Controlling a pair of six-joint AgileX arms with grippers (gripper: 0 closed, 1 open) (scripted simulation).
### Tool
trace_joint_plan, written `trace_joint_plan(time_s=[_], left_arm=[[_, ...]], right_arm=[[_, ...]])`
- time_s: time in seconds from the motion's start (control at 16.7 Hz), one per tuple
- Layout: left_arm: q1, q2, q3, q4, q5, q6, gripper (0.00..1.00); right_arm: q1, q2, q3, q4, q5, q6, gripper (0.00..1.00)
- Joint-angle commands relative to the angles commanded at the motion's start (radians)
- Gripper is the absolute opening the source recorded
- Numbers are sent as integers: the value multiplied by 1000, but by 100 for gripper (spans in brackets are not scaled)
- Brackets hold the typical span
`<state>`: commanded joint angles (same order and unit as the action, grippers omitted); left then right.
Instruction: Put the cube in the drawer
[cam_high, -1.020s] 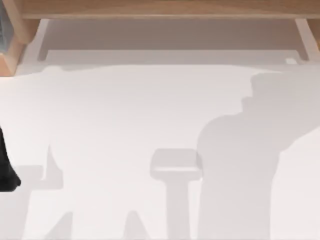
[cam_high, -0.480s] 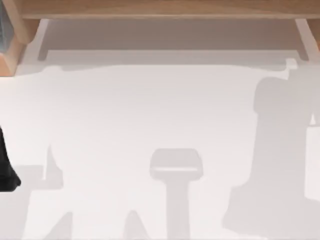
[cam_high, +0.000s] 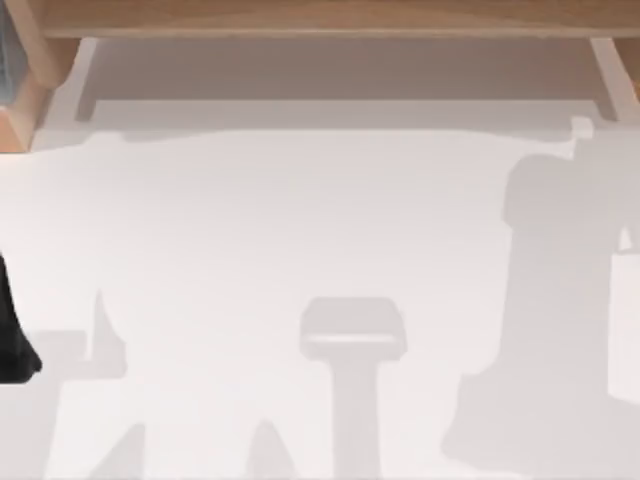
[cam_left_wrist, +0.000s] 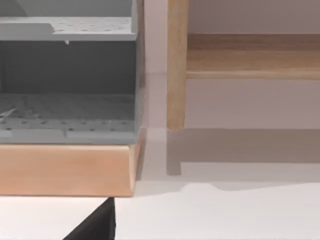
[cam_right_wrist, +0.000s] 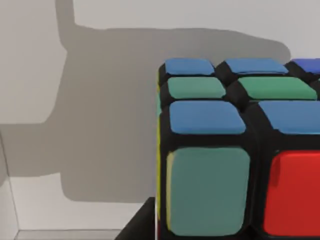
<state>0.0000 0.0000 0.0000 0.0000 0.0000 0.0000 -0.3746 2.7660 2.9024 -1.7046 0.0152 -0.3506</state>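
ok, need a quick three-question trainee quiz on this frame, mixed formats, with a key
1. True or false: the cube seen in the right wrist view is a plain block of one colour.
2. Multiple choice: in the left wrist view, what lies directly below the grey compartment unit? A) a wooden base B) a glass plate C) a blue tray
3. Fill in: in the top view, the table surface is ___ in colour.

Key: 1 false, it has blue, green and red tiles on black; 2 A; 3 white.
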Motion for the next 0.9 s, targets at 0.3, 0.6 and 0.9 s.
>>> trace_joint_plan(time_s=[0.3,0.6,0.9], left_arm=[[0,0,0,0,0,0,100],[0,0,0,0,0,0,100],[0,0,0,0,0,0,100]], right_arm=[[0,0,0,0,0,0,68],[0,0,0,0,0,0,100],[0,0,0,0,0,0,100]])
